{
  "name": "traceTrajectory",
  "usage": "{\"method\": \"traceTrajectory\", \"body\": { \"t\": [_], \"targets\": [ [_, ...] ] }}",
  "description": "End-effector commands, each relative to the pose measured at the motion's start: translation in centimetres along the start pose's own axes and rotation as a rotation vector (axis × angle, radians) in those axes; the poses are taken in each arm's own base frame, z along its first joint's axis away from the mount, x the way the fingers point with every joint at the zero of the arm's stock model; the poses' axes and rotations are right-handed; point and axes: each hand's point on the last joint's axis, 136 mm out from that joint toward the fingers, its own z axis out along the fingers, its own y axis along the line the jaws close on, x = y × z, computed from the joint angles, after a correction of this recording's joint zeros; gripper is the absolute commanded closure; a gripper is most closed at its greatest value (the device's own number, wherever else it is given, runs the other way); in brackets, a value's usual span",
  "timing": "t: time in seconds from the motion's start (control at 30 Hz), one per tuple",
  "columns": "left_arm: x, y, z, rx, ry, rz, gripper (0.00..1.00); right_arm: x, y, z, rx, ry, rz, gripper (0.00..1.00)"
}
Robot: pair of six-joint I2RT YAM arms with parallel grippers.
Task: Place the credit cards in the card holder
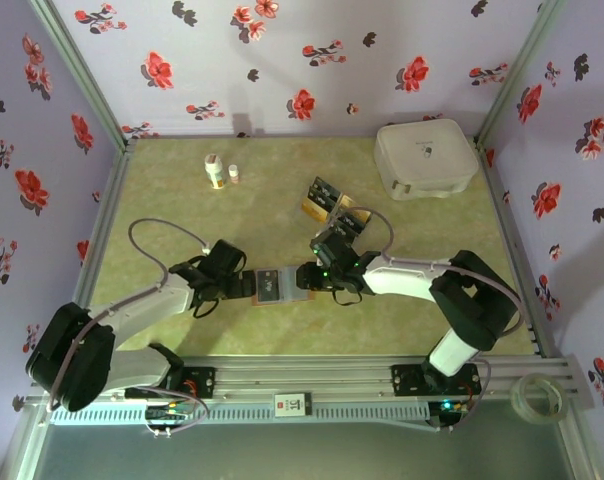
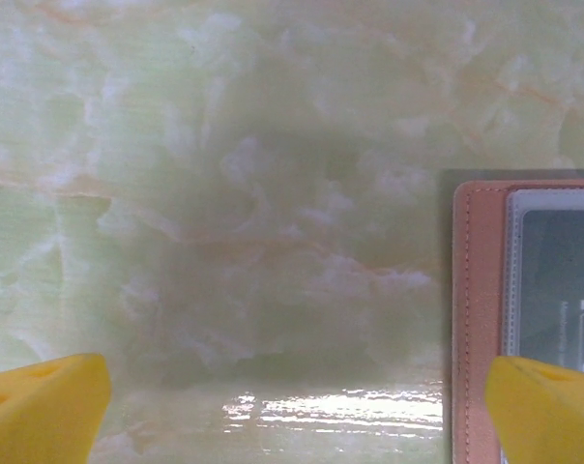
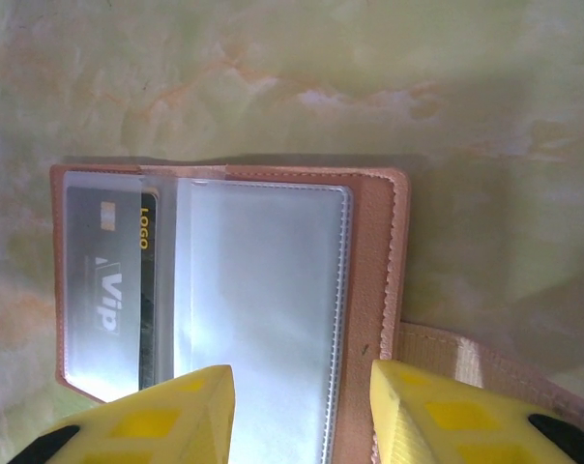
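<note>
The card holder (image 1: 272, 286) lies open on the green table between my two grippers, its reddish-brown rim (image 3: 374, 261) framing clear sleeves. A black credit card (image 3: 113, 290) marked VIP sits inside the left sleeve, also seen as a dark card (image 2: 563, 290) in the left wrist view. More credit cards (image 1: 324, 193), black and gold, stand in a clear tray behind. My right gripper (image 3: 302, 391) hovers over the holder's right half, jaws apart, nothing between them. My left gripper (image 2: 297, 387) is wide open just left of the holder (image 2: 476, 319), its right fingertip (image 2: 548, 406) over the holder's edge.
A large white rounded case (image 1: 425, 158) sits at the back right. Two small bottles (image 1: 215, 170) stand at the back left. The holder's strap (image 3: 485, 362) trails to the right under my right finger. A tape roll (image 1: 538, 395) lies on the rail, bottom right.
</note>
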Motion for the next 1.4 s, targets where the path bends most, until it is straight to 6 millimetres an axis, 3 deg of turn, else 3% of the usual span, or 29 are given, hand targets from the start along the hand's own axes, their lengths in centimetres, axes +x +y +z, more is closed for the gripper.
{"method": "traceTrajectory", "body": {
  "t": [0.0,0.6,1.37],
  "targets": [
    [0.4,-0.2,0.5,0.001,0.014,0.002,0.0,-0.1,0.1,0.5,-0.01,0.01,0.017,0.59],
    [1.8,0.1,2.3,-0.043,0.057,0.014,0.0,0.2,0.1,1.6,-0.011,0.037,0.026,0.59],
    [2.8,0.1,3.2,-0.051,0.074,0.02,0.0,0.7,2.9,2.2,-0.047,0.077,-0.026,0.63]
  ]
}}
